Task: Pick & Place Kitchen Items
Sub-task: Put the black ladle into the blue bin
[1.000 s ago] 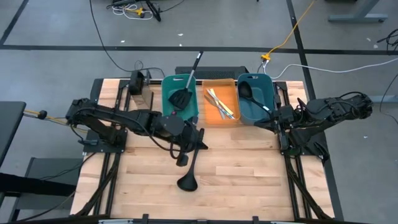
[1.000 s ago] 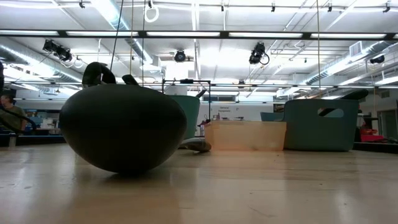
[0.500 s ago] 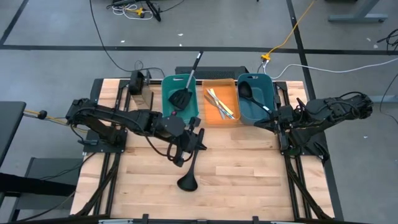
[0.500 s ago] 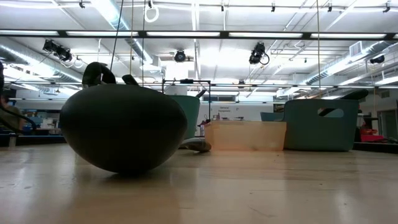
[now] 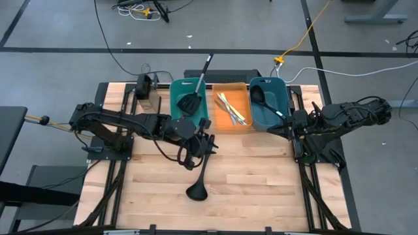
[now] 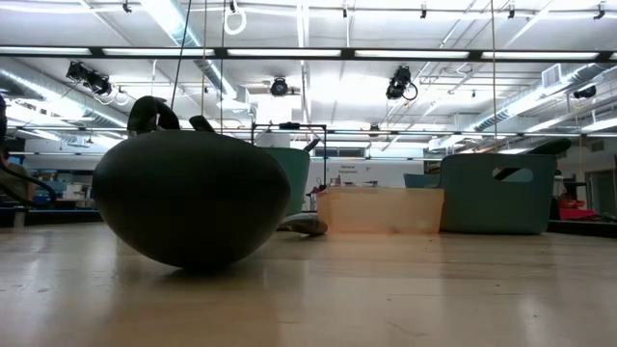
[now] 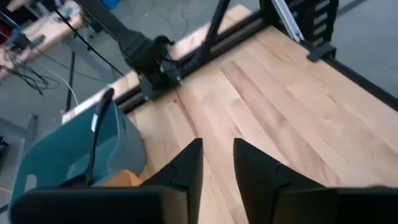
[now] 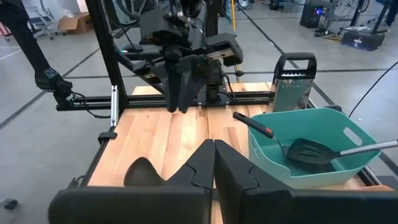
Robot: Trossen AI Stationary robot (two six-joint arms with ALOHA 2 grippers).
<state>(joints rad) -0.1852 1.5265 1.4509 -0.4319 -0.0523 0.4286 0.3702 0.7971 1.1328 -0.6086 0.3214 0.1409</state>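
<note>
Overhead, left to right. Left gripper [image 5: 208, 145] above mid-table, high over the handle end of a black ladle [image 5: 198, 183]; fingers [image 7: 186, 167] narrowly parted, nothing between them. Ladle flat on the wooden table [image 5: 261, 189], bowl toward the near edge, looming large in the low view [image 6: 191, 198]. Behind, along the far edge: green bin [image 5: 176, 108] holding a black slotted spatula [image 5: 193, 98], handle poking out over the rim; orange bin [image 5: 230, 122] holding thin sticks [image 5: 230, 106]; teal bin [image 5: 269, 116] holding a second black ladle [image 5: 263, 99]. Right gripper [image 5: 277, 128] waiting at the teal bin's near right corner, fingers [image 8: 231, 168] pressed together, empty.
</note>
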